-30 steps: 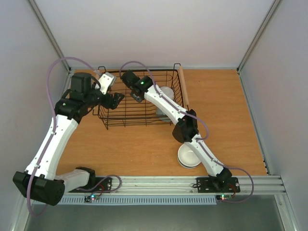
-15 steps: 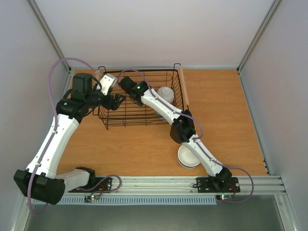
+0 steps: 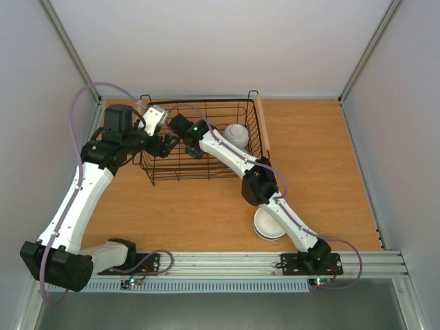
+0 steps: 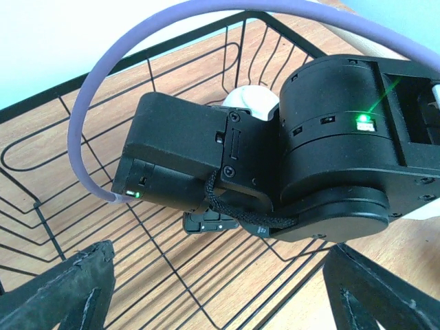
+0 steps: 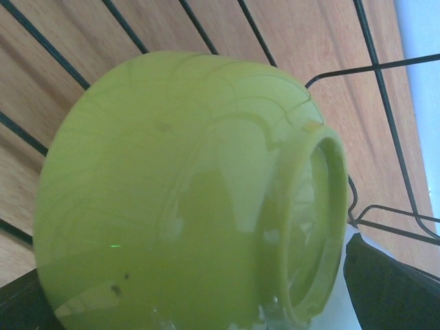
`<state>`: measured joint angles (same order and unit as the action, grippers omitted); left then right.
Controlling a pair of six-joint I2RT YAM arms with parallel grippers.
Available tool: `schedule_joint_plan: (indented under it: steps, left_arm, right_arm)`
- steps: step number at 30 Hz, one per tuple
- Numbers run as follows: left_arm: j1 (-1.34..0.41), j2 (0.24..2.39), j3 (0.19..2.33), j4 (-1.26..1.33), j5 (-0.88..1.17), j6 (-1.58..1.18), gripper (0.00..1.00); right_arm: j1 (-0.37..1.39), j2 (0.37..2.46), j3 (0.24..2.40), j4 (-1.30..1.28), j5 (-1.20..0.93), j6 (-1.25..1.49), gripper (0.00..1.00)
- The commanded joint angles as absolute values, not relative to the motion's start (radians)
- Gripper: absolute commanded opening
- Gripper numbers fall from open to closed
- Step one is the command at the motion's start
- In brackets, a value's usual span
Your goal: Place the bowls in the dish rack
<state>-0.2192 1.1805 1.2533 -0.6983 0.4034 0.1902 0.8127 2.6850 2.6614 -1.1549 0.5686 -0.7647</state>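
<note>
The green bowl (image 5: 179,192) is seen inside the dish rack (image 3: 172,172), near its middle, tipped over the wire floor with the foot ring showing. Whether the right gripper (image 3: 193,149) above it grips it or not cannot be told. The left gripper (image 4: 223,292) is spread open, empty, at the rack's left edge. The round, glossy, smooth-glazed shell would likely roll on thin wires, so it should be settled before withdrawal.
</note>
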Motion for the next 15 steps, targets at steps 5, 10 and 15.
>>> schedule_joint_plan:
  steps: [5, 10, 15]
  left_arm:
    - [-0.215, 1.17, 1.239, -0.658, 0.407, 0.192, 0.83]
    - [-0.215, 1.17, 1.242, -0.667, 0.412, 0.194, 0.83]
    - [-0.216, 1.173, 1.239, -0.663, 0.406, 0.199, 0.83]
  right_arm:
    - [0.858, 2.627, 2.635, -1.186, 0.489, -0.7, 0.99]
    - [0.888, 2.509, 2.551, -1.161, 0.48, -0.664, 0.99]
    - [0.886, 2.295, 2.312, -1.017, 0.361, -0.619, 0.99]
